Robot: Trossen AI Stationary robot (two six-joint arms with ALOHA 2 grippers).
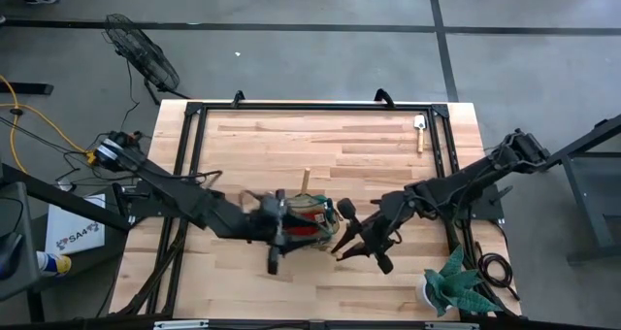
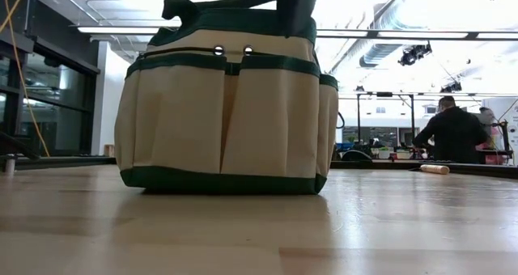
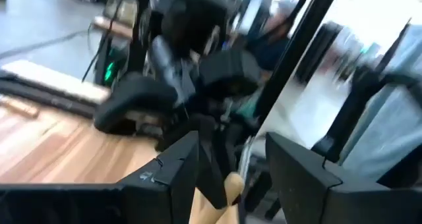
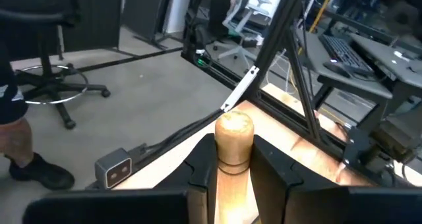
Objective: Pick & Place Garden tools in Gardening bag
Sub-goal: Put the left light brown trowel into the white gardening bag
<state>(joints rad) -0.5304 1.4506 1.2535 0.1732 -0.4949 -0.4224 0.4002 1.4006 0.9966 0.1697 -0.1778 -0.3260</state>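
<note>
Bag (image 1: 309, 214): table (image 1: 291, 141) centre, toward front edge. Trowel (image 1: 420, 131): back right corner. Plant (image 1: 454, 283): front right corner.

Grey concrete floor (image 1: 320, 5) crossed by dark tape lines, black floor fan (image 1: 144, 53) beyond the light wooden table (image 1: 320, 141), long ceiling light strips (image 2: 405, 34), tall windows (image 2: 32, 97) at one side, office chair (image 4: 49, 66), distant person (image 2: 453, 133) at a workbench.

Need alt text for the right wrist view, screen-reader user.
The right gripper holds a light wooden tool handle upright between its two dark fingers, rounded end up. Beyond it lie the wooden table edge, its black frame, grey floor, and an office chair base.
</note>
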